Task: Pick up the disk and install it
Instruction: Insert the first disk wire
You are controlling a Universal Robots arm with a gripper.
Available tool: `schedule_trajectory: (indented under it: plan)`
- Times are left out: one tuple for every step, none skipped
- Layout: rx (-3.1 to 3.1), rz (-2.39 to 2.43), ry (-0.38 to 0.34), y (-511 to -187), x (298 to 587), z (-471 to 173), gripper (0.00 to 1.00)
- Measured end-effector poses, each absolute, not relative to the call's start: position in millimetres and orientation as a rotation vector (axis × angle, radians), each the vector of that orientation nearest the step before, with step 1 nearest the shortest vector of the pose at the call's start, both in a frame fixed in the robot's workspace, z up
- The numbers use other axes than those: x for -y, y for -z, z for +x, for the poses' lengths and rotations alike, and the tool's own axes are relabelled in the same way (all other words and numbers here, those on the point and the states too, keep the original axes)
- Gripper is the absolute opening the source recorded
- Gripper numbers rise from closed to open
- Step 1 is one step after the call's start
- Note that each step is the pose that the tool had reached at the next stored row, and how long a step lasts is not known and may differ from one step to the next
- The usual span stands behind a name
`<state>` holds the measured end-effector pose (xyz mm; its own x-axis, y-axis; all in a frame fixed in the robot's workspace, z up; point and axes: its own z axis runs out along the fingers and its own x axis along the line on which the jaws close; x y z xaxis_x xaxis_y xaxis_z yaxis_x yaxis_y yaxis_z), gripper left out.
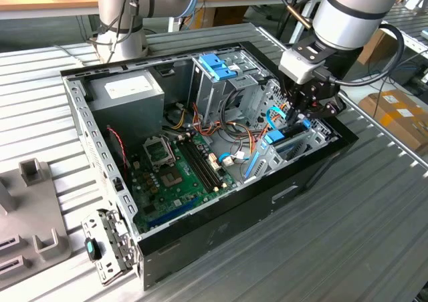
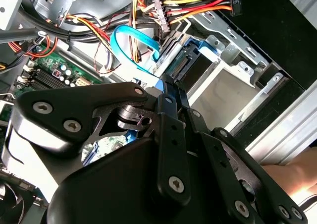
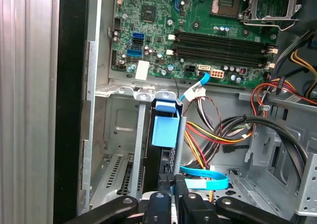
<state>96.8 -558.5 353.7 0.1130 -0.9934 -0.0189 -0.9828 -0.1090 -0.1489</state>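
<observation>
Where the open computer case (image 1: 221,245) lies on its side on the ribbed metal table (image 1: 361,235), the robot arm reaches down into the case corner farthest from the grey power supply (image 1: 130,95). The gripper (image 3: 173,190) sits inside that corner, directly over the drive bay (image 3: 119,125). In the first wrist view its two black fingers (image 3: 162,201) are drawn together on the near edge of the disk (image 3: 165,127), clamping it. The disk stands on edge in the bay, between the bay's grey sheet-metal walls, and its blue plastic frame shows at the end away from the fingers. How deep the disk sits in the bay cannot be determined. A flat blue cable (image 3: 205,180) loops just beside the disk, on the side toward the middle of the case. A bundle of red, yellow and orange wires (image 3: 208,135) runs close by the cable. The green circuit board (image 1: 177,175) covers the case floor beyond the bay, and its long black memory slots (image 3: 223,43) lie crosswise to the bay's long edges. The tall metal cage with a blue top (image 1: 217,68) stands inside the case next to the power supply, well apart from the gripper. A loose metal bracket (image 1: 107,248) lies on the table just outside a case corner.
</observation>
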Motion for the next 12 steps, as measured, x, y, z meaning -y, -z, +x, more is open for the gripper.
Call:
schedule_trajectory:
  plan:
    - [-2.009, -2.248, 0.129, -353.7, 558.7, 96.8, 0.16]
    - [-2.009, -2.247, 0.129, -353.4, 558.8, 96.8, 0.16]
    - [-2.009, -2.247, 0.129, -352.8, 558.8, 96.8, 0.16]
    - [-2.009, -2.248, 0.129, -352.6, 558.9, 96.8, 0.16]
    - [-2.009, -2.248, 0.129, -352.5, 558.9, 96.7, 0.16]
    - [-2.009, -2.247, 0.128, -352.5, 559.0, 96.7, 0.16]
    - [-2.007, -2.245, 0.124, -352.4, 559.0, 96.7, 0.16]
    - [-2.007, -2.244, 0.123, -352.4, 558.9, 96.6, 0.16]
    - [-2.007, -2.244, 0.123, -352.4, 558.9, 96.5, 0.16]
    - [-2.007, -2.244, 0.123, -352.4, 558.9, 96.2, 0.16]
    - [-2.007, -2.244, 0.123, -352.1, 558.9, 96.2, 0.16]
    - [-2.007, -2.244, 0.123, -351.7, 558.9, 96.0, 0.16]
